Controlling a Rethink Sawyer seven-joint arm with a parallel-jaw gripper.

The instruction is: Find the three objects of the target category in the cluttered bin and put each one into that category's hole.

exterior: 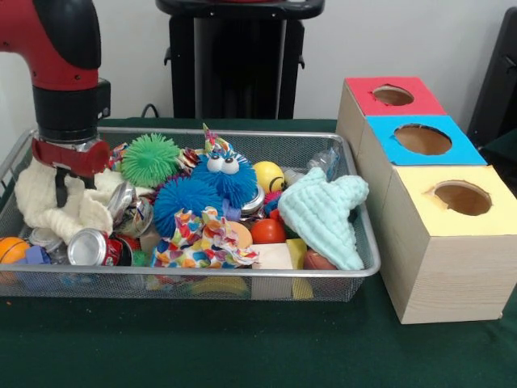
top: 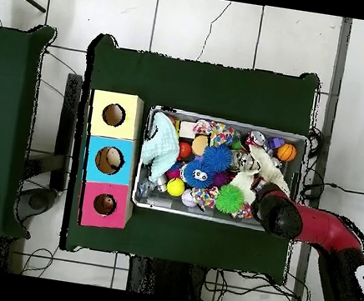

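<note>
The silver wire-mesh bin [exterior: 202,275] sits at the left of the green table, full of clutter; it also shows in the overhead view [top: 232,120]. My gripper [exterior: 60,184] hangs from the red and black arm [top: 281,214] and reaches down into the bin's left end, right at a cream knitted cloth [exterior: 56,212]. I cannot make out a monkey, a tiger or a duck among the clutter. The red-surround hole [exterior: 393,95] tops the farthest wooden box; in the overhead view [top: 105,205] something brownish shows inside it.
The bin holds a fuzzy blue ball with googly eyes [exterior: 222,174], a green spiky ball [exterior: 150,159], a yellow ball [exterior: 269,175], a mint cloth [exterior: 327,214], a crushed can [exterior: 90,246] and an orange ball [exterior: 11,249]. The blue-surround hole [exterior: 422,139] and the yellow-surround hole [exterior: 460,196] stand beside the red one.
</note>
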